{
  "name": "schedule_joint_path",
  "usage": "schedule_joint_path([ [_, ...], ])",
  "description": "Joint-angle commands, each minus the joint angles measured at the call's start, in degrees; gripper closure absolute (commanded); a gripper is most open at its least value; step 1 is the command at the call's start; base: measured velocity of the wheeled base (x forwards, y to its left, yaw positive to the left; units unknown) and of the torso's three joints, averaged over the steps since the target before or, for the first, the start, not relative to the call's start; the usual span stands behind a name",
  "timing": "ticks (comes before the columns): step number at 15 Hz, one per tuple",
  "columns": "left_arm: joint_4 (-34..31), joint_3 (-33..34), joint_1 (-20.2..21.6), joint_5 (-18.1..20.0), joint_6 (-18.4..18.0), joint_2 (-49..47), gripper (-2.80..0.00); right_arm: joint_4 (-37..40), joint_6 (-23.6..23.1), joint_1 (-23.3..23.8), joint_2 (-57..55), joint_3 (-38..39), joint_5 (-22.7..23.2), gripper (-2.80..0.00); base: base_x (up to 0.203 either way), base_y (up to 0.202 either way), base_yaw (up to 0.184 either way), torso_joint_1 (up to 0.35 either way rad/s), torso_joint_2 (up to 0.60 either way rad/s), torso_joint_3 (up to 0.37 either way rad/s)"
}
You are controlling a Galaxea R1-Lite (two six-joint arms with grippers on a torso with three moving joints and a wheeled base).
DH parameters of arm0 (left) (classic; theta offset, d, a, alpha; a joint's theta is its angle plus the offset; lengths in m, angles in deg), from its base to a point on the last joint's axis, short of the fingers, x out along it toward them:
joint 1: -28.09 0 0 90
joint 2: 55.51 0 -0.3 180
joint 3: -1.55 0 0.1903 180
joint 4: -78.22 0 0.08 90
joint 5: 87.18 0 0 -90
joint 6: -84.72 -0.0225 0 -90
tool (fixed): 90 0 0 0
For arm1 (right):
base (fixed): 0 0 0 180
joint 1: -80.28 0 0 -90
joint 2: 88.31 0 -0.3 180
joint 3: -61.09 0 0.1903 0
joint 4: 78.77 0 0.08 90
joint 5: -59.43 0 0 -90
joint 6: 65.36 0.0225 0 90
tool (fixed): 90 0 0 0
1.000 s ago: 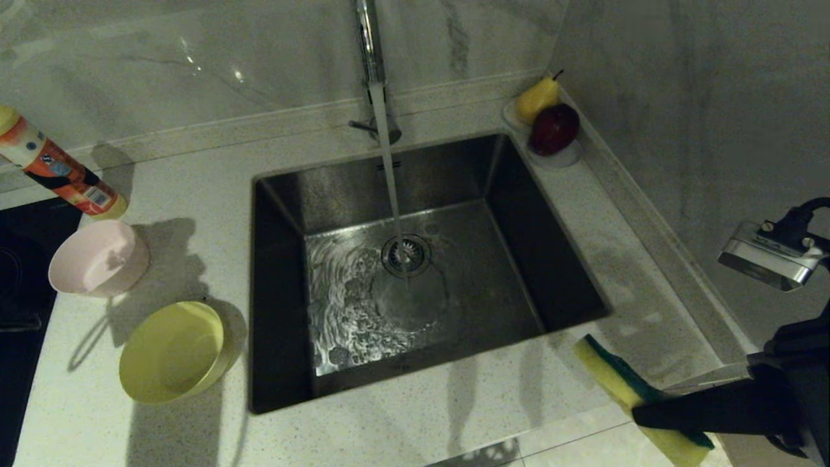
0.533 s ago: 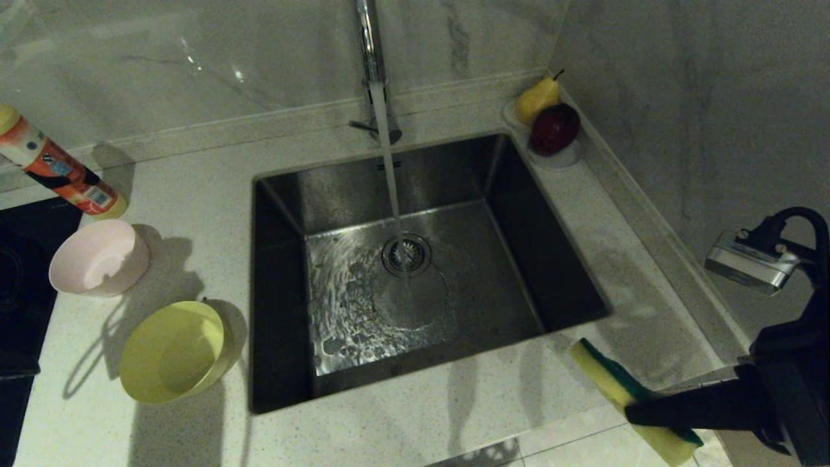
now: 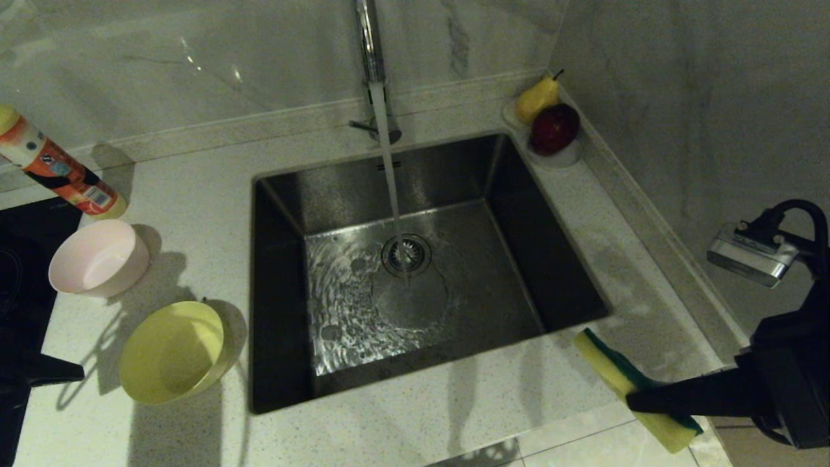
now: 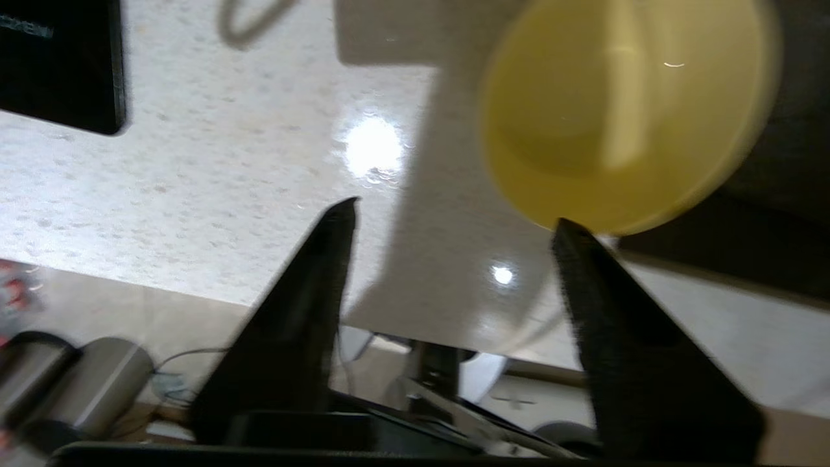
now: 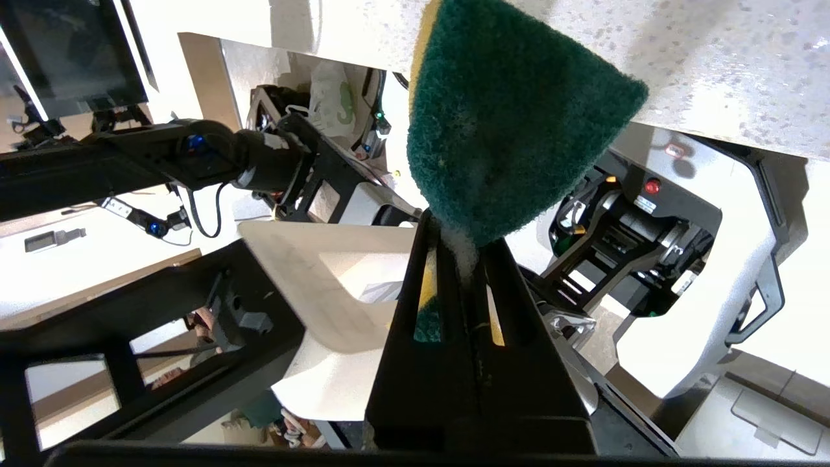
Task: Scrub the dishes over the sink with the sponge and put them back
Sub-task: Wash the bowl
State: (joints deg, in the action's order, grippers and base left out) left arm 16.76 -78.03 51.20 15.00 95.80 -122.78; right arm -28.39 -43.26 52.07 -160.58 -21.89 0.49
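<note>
Now, right tool (image 3: pixel 639 399): clamped tight on the sponge (image 3: pixel 616 379), at the near right corner of the bench (image 3: pixel 194 188), just past the sink's near right corner.
Sponge: yellow foam with its green scouring face turned toward the right tool's arm; one end stuck out over the bench, the other stuck out past the fingers.
Left tool (image 4: pixel 454 220): fingers (image 4: pixel 324 259) stood apart with nothing between them, at the left edge of the bench, near the yellow bowl (image 3: pixel 172 350).
Yellow bowl: upright on the bench, left of the sink (image 3: pixel 285 194), beside its near left corner.
Pink bowl (image 3: pixel 98 257): on the bench farther back and left, apart from the yellow one.
Blue bowl: not seen in any view.
Sink: tap (image 3: pixel 369 39) was running, water fell onto the drain (image 3: pixel 406 254).
Fruit dish (image 3: pixel 551 152): held a pear and an apple at the far right corner.
Bottle (image 3: pixel 58 172): orange and white, behind the pink bowl.
</note>
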Motion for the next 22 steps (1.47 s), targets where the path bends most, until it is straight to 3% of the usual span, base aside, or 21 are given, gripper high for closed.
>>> schedule_joint_path([
  [1, 0.21, 1.73, -0.06, -0.88, -0.7, -2.49, -2.8, -0.13, 0.02, 0.72, -1.15, 0.29, 0.14, 0.0, 0.0, 0.0, 0.0, 0.0, 0.0, 0.0],
  [6, 0.3, 2.69, -0.08, -2.42, -1.93, -8.75, -2.8, -0.56, -0.21, 2.64, -4.46, -2.18, 0.32, 0.0, 0.0, 0.0, 0.0, 0.0, 0.0, 0.0],
  [13, 3.18, 2.57, -0.58, -3.75, -0.94, -13.52, -2.8, -0.82, -0.39, 2.7, -6.39, -3.16, 0.49, 0.0, 0.0, 0.0, 0.0, 0.0, 0.0, 0.0],
  [22, 3.14, 0.39, -3.53, -4.18, 4.99, -17.72, -2.8, -0.91, -0.74, 3.52, -6.13, -3.58, 0.32, 0.0, 0.0, 0.0, 0.0, 0.0, 0.0, 0.0],
])
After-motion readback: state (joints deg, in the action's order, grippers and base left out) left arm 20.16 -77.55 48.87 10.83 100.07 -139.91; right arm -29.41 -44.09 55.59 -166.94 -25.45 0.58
